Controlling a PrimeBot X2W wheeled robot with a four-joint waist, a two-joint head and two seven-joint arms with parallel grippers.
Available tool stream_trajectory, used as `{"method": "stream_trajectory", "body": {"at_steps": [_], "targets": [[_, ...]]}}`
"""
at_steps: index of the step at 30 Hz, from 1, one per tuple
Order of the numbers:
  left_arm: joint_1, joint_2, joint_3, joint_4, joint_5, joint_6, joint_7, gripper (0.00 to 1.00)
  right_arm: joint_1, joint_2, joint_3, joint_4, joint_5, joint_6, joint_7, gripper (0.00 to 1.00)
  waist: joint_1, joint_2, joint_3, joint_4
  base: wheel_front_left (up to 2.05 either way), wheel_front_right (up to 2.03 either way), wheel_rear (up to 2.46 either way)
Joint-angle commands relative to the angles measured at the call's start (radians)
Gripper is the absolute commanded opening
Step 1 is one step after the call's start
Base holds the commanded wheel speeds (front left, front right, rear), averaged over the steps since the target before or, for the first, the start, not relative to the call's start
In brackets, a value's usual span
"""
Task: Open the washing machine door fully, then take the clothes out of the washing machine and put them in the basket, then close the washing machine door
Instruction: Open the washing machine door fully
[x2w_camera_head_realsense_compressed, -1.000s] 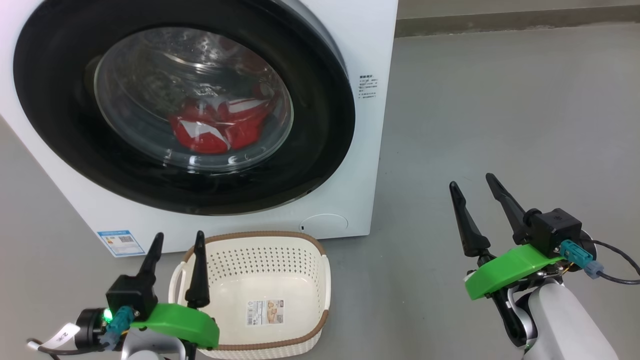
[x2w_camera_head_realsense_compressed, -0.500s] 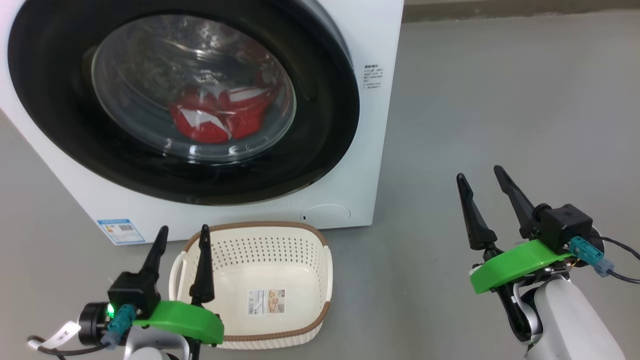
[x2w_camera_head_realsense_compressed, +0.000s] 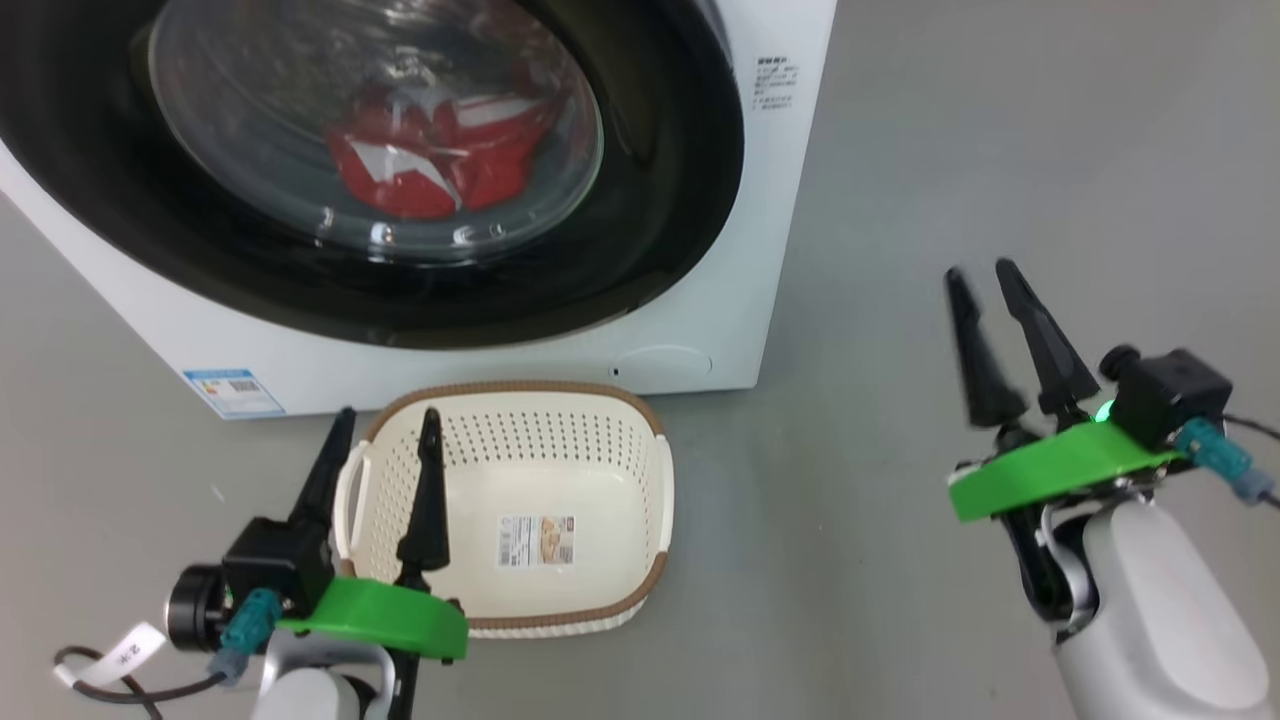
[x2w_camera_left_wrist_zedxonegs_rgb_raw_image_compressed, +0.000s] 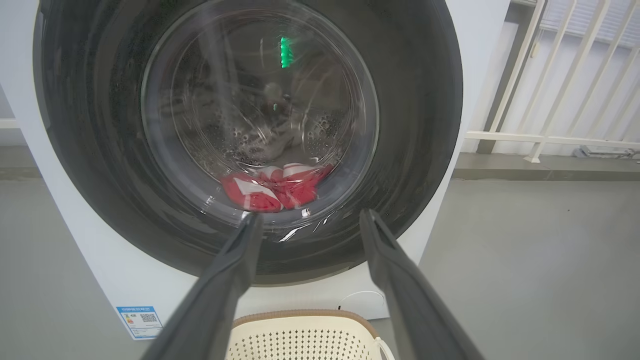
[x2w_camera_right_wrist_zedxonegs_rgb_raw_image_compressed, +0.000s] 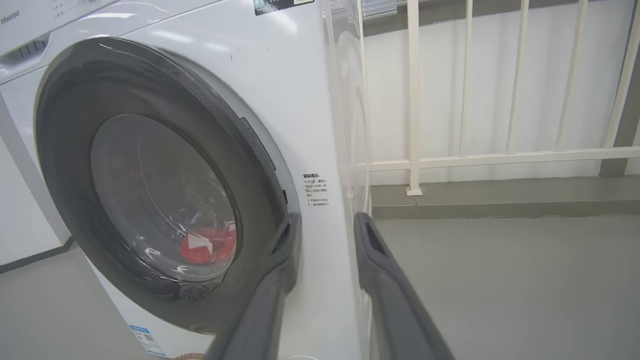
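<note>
Grey floor (x2w_camera_head_realsense_compressed: 950, 180), smooth; a white railing (x2w_camera_right_wrist_zedxonegs_rgb_raw_image_compressed: 415, 100) stands against a pale wall to the right of the appliance.

Markings: the washing machine (x2w_camera_head_realsense_compressed: 780, 260) bears the brand "Hisense" (x2w_camera_right_wrist_zedxonegs_rgb_raw_image_compressed: 10, 17) at its top left corner. A small blue label (x2w_camera_head_realsense_compressed: 233, 392) with a square code sits at the lower left of the front. A block of fine print (x2w_camera_head_realsense_compressed: 775, 85) at the right edge is too small to read. A printed sticker (x2w_camera_head_realsense_compressed: 537, 541) lies on the basket's base, text illegible.

The washing machine door (x2w_camera_head_realsense_compressed: 660, 200) lies shut against the front: wide glossy black rim, clear bulging glass. The clothes (x2w_camera_head_realsense_compressed: 430, 165), red with white panels, rest low in the drum behind the glass. The basket (x2w_camera_head_realsense_compressed: 655, 470), cream, perforated, brown-rimmed, stands on the floor just in front of the machine, below the door, with only the sticker in it.

The left gripper (x2w_camera_head_realsense_compressed: 388, 414) hangs at the basket's near left side, fingers pointing far toward the door's lower rim, spread wide and grasping nothing. The right gripper (x2w_camera_head_realsense_compressed: 980, 272) is well to the right of the machine over the floor, fingers pointing far toward the machine's right front edge, parted with a narrower gap, nothing between them.
</note>
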Motion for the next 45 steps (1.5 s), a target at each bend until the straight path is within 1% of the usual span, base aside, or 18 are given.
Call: {"method": "stream_trajectory", "body": {"at_steps": [1,10,11,17,20,26,29,37,41,45], "targets": [[-0.042,0.01,0.024,-0.042,-0.007,0.011,-0.012,1.0,-0.052,0.001,0.011,-0.026,0.036,0.0,-0.006,0.0,0.0,0.0,0.034,0.008,0.0,0.0,0.0],[-0.065,0.009,0.012,-0.088,-0.008,0.003,-0.012,1.0,-0.212,0.001,0.013,0.043,0.276,0.0,-0.006,0.0,0.0,0.0,0.117,0.028,0.0,0.0,0.0],[-0.065,0.009,0.012,-0.088,-0.008,0.003,-0.012,1.0,-0.212,0.001,0.013,0.043,0.276,0.0,-0.006,0.0,0.0,0.0,0.117,0.028,0.0,0.0,0.0],[-0.082,0.008,0.001,-0.122,-0.003,0.003,-0.012,1.0,-0.322,0.001,0.04,0.111,0.415,0.0,-0.006,0.0,0.0,0.0,0.173,0.051,0.0,0.0,0.0],[-0.09,0.008,-0.001,-0.146,0.0,0.004,-0.012,1.0,-0.385,0.001,0.07,0.138,0.48,0.0,-0.006,0.0,0.0,0.0,0.208,0.065,0.0,0.0,0.0],[-0.098,0.008,-0.007,-0.158,-0.005,0.002,-0.012,1.0,-0.467,0.001,0.107,0.183,0.621,0.0,0.005,0.0,0.0,0.0,0.246,0.087,0.0,0.0,0.0],[-0.101,0.008,-0.013,-0.162,-0.009,0.002,-0.012,1.0,-0.508,-0.004,0.113,0.195,0.702,0.0,0.043,0.0,0.0,0.0,0.259,0.098,0.0,0.0,0.0],[-0.113,0.008,-0.028,-0.156,-0.019,0.006,-0.012,1.0,-0.616,-0.028,0.083,0.235,0.919,0.0,0.172,0.0,0.0,0.0,0.289,0.128,0.0,0.0,0.0],[-0.119,0.008,-0.038,-0.152,-0.027,0.007,-0.012,1.0,-0.666,-0.044,0.074,0.275,0.992,0.0,0.255,0.0,0.0,0.0,0.305,0.145,0.0,0.0,0.0],[-0.125,0.008,-0.044,-0.148,-0.034,0.011,-0.012,1.0,-0.709,-0.057,0.076,0.312,1.039,0.0,0.333,0.0,0.0,0.0,0.317,0.157,0.0,0.0,0.0]]}}
